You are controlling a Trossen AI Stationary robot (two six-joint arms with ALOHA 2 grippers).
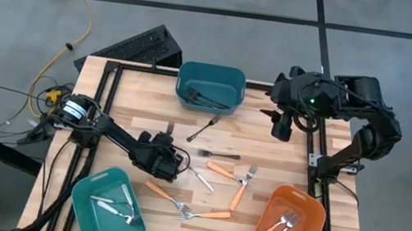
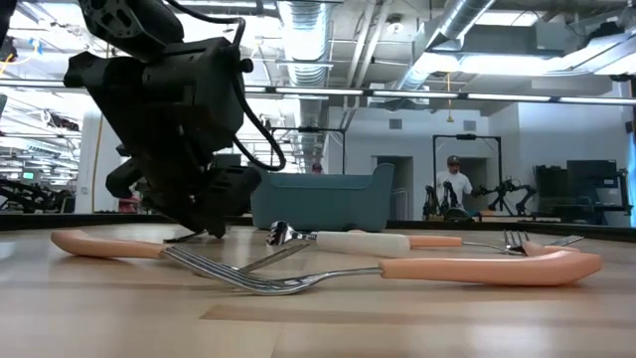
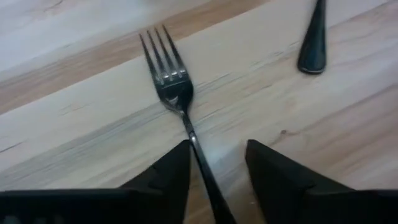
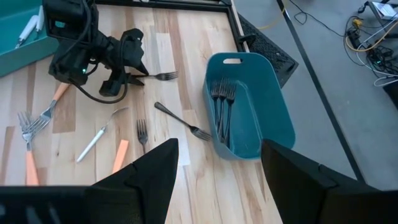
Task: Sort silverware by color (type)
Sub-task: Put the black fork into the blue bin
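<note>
A dark fork (image 3: 168,74) lies flat on the wooden table (image 1: 134,96), its tines pointing at the far edge. My left gripper (image 3: 217,149) is down at the table left of centre (image 1: 166,142). It is open, with one finger on each side of the fork's handle. Loose orange-handled forks (image 1: 222,170) (image 1: 207,214), a white-handled spoon (image 1: 200,179) and two more dark forks (image 1: 202,127) (image 1: 220,155) lie around the table's middle. My right gripper (image 4: 217,149) hangs open, high over the far right (image 1: 283,124). My left gripper straddles the dark fork's handle (image 3: 198,155), which runs close along one finger's (image 3: 171,171) inner edge; I cannot tell whether they touch. The fingers slant down from the table's near left. The fork lies flat on the table.
A dark teal bin (image 1: 233,77) at the far middle holds dark forks. A light teal bin (image 1: 85,196) at the near left holds white and silver pieces. An orange bin (image 1: 315,212) at the near right holds orange-handled forks. A black frame rims the table.
</note>
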